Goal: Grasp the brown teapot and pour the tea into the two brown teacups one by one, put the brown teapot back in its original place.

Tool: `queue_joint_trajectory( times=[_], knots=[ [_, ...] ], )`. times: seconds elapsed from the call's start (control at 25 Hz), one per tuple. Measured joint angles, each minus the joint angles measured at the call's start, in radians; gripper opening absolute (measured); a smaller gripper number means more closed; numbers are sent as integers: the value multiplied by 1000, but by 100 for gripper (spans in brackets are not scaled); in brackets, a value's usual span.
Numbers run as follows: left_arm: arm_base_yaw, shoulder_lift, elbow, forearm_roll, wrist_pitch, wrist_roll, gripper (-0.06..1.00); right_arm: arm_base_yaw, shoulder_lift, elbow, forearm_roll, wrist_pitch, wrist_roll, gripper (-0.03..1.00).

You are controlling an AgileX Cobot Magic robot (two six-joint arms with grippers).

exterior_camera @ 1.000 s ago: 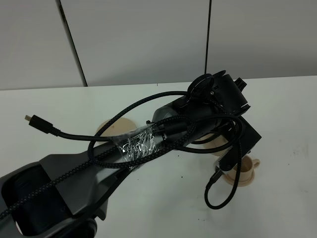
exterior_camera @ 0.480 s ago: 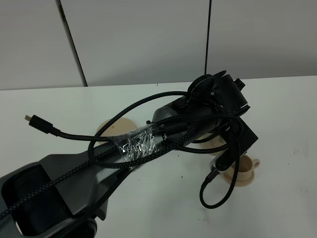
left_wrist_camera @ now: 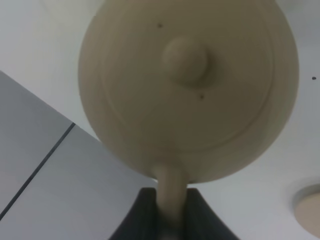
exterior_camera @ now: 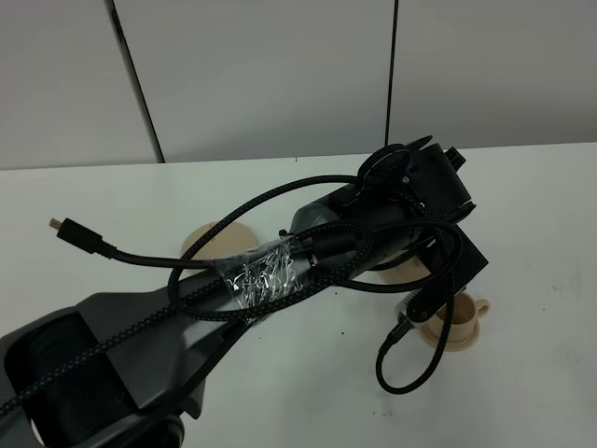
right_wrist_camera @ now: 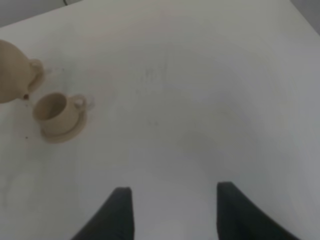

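- The brown teapot (left_wrist_camera: 185, 90) is held in the air by the left gripper (left_wrist_camera: 170, 212), whose dark jaws are closed on the loop handle (left_wrist_camera: 170, 187) where it leaves the body.
- In the high view the left arm's wrist hides the pot. The right wrist view shows part of it (right_wrist_camera: 12, 70) just beside one teacup (right_wrist_camera: 50, 109), which stands on its small saucer (right_wrist_camera: 65, 131) on the white table (right_wrist_camera: 200, 100).
- The right gripper (right_wrist_camera: 172, 215) hangs over bare table, jaws apart and holding nothing.
- The pot looks like glazed ceramic: rigid, smooth, likely slippery, and it would chip if knocked against a cup. With tea inside it would be front-heavy, so it could swing in the jaws.
- The handle seems the only sound place to grip. The knob lid (left_wrist_camera: 185, 59) appears merely seated and could slide off in a steep tilt.
- Its long axis runs from handle to spout. The handle end points back at the left gripper, the lid faces the wrist camera, and the round body hides the spout in that view.
- In the right wrist view a short stub (right_wrist_camera: 35, 70) faces the cup. It is probably the spout, though blur leaves this uncertain.
- The wide saucer (exterior_camera: 210, 245), where the pot belongs, sits bare and well apart, partly behind the arm.
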Motion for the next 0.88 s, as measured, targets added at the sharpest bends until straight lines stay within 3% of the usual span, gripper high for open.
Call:
queue_joint_trajectory(
  times=[0.88],
  knots=[
    [-19,0,0,37,-1,0,17,0,0,0,0,0,0,38]
  ],
)
